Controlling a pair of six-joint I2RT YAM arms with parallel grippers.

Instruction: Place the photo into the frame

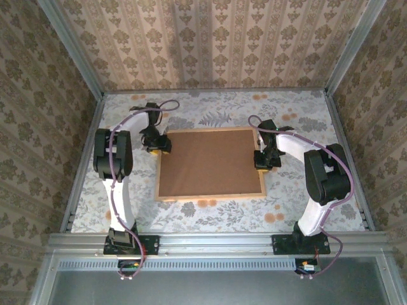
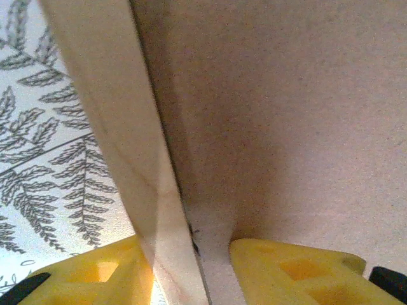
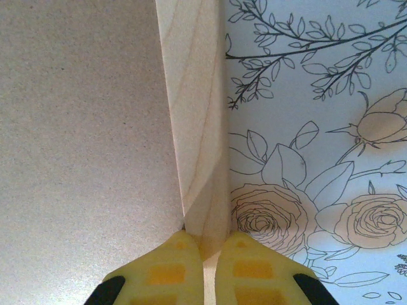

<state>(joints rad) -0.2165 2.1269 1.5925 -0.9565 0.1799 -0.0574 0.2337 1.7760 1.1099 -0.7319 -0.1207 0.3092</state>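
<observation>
Top external view shows the frame (image 1: 210, 196) lying flat in the middle of the bench (image 1: 299, 114), with its brown board (image 1: 210, 162) facing up and the thin light wood going around it on all four sides. The left claw (image 1: 158, 147) is at the far left corner of the frame. The right claw (image 1: 263, 162) is at the right side of the frame, near its middle. From this height one cannot tell how wide each claw stands.

The left wrist view gives this detail. Its two yellow fingers (image 2: 292, 270) stand on both sides of the wood edge: one is on the outside, over the leaf-patterned bench cover, and it seems to touch the wood. The other is on the board side, and a clear gap is between it and the wood. So the left claw is partly open around the frame edge and does not press it.

The right wrist view shows a different state. Here the two yellow fingers (image 3: 168, 270) are pressed close together with only the thin wood edge between them, so the right claw is closed on the frame. The board is on the left of the edge, and the rose-patterned bench cover is on the right.
</observation>
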